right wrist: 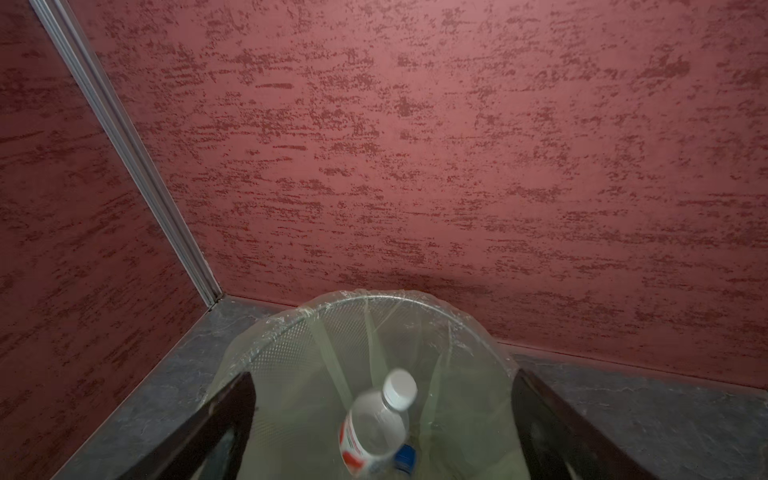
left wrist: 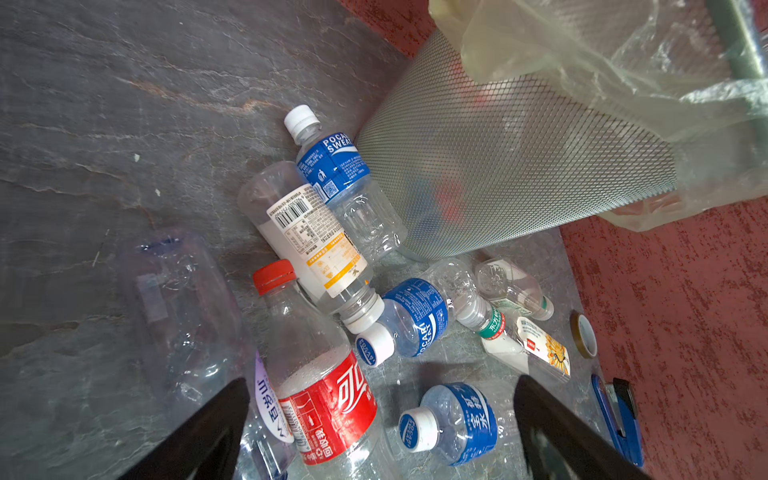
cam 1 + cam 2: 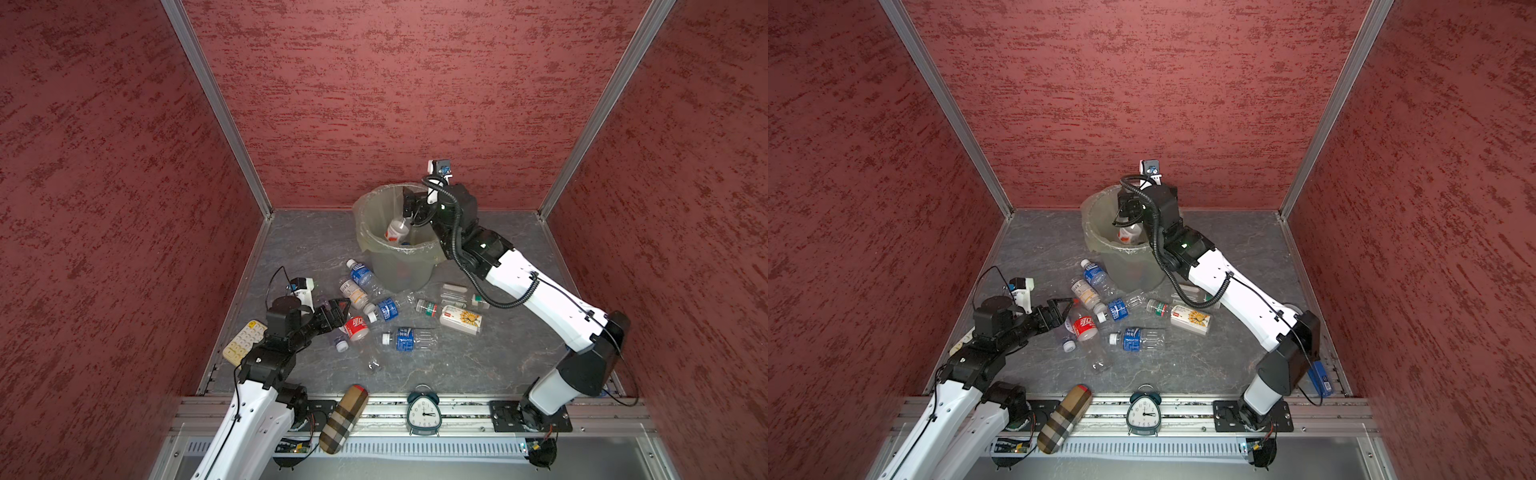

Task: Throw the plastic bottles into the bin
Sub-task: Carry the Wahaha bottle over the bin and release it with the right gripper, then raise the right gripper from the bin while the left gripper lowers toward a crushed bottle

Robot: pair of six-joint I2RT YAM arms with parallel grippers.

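The bin point(image 3: 399, 270) stands at the back of the table, lined with a yellowish bag. My right gripper point(image 3: 411, 212) hangs open over its mouth. A clear bottle with a white cap and red-white label point(image 1: 374, 432) is loose inside the bin, below the spread fingers and touching neither. Several plastic bottles lie in front of the bin, among them blue-labelled ones point(image 3: 361, 274) point(image 3: 405, 338) and a white-yellow one point(image 3: 355, 293). My left gripper point(image 3: 343, 316) is open low over the red-labelled bottle point(image 2: 328, 399), which lies by one finger.
A plaid brown case point(image 3: 343, 417) and a green alarm clock point(image 3: 423, 411) sit on the front rail. A cream keypad point(image 3: 243, 343) lies under the left arm. A sunflower box point(image 3: 461, 319), a tape roll point(image 2: 584, 334) and a blue stapler point(image 3: 1320, 378) lie to the right.
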